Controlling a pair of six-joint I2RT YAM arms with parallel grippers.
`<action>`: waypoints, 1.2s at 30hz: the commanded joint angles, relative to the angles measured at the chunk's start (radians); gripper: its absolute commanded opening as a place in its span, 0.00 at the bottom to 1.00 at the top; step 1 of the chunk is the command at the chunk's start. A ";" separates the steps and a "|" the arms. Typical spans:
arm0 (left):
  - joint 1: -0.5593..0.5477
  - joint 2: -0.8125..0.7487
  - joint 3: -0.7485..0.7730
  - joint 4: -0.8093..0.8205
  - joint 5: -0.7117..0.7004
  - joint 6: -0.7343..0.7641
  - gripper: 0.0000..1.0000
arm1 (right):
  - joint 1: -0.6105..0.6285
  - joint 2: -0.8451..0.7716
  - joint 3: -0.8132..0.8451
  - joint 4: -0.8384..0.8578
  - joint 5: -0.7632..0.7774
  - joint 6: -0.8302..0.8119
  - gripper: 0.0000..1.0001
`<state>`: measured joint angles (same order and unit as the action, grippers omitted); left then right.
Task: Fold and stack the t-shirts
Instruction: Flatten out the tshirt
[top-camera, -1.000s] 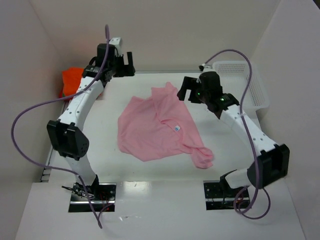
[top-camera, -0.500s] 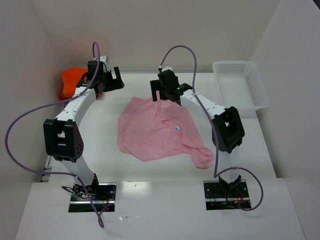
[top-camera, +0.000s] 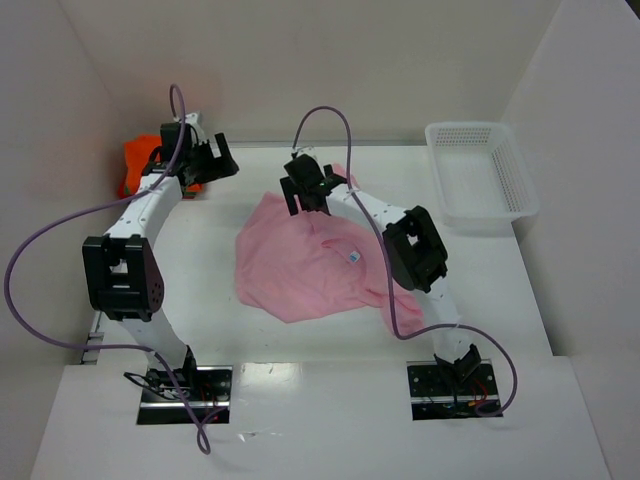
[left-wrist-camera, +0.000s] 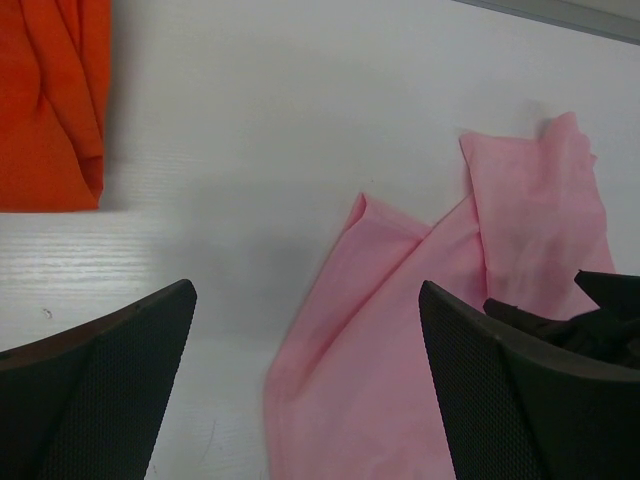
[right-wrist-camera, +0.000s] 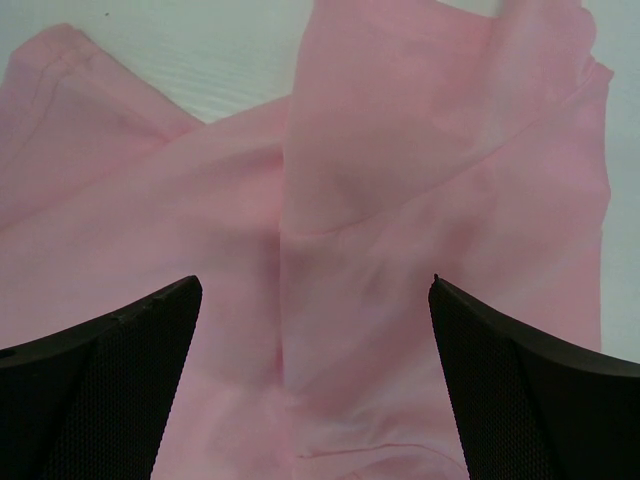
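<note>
Reaching for the far edge of the pink t-shirt (top-camera: 300, 265): by my reading this is the opening grasp of the first fold, and nothing is folded yet.

Position of work:
- Pink t-shirt lies rumpled in the middle of the desk (top-camera: 500, 290), one sleeve bunched toward the near right, far edge partly doubled over on itself (right wrist view).
- Orange t-shirt (top-camera: 140, 165) sits in a heap at the far left corner, well apart from the pink one.
- White mesh basket (top-camera: 480, 175) stands at the far right.
- No stack has been started.

Arms:
- Left jaws spread wide, holding nothing. They hang over bare desk between the orange t-shirt and the far-left corner of the pink one, with the pink corner just inside the right finger's side of the left wrist view.
- Right jaws spread wide, holding nothing. They are poised above the far edge of the pink t-shirt, over the doubled flap. I cannot tell whether the fingers touch the cloth.

Next move, as judged:
- Left arm needs to shift inward onto the pink corner.
- Both arms then lower and pinch at matching far corners.
- Right side should take care to catch the whole flap rather than one layer, or the cloth will drag unevenly when pulled flat.
</note>
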<state>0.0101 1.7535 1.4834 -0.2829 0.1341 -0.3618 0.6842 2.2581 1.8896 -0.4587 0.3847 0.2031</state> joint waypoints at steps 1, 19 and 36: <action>0.008 0.011 -0.015 0.050 0.042 0.027 1.00 | 0.000 0.032 0.110 -0.011 0.075 0.021 1.00; 0.018 0.029 -0.025 0.050 0.044 0.037 1.00 | 0.000 0.150 0.194 -0.101 0.125 0.050 0.88; 0.018 0.040 -0.025 0.050 0.065 0.046 1.00 | 0.000 0.170 0.194 -0.055 0.177 0.059 0.71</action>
<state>0.0223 1.7832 1.4654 -0.2684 0.1696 -0.3393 0.6838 2.4462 2.0735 -0.5667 0.5087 0.2466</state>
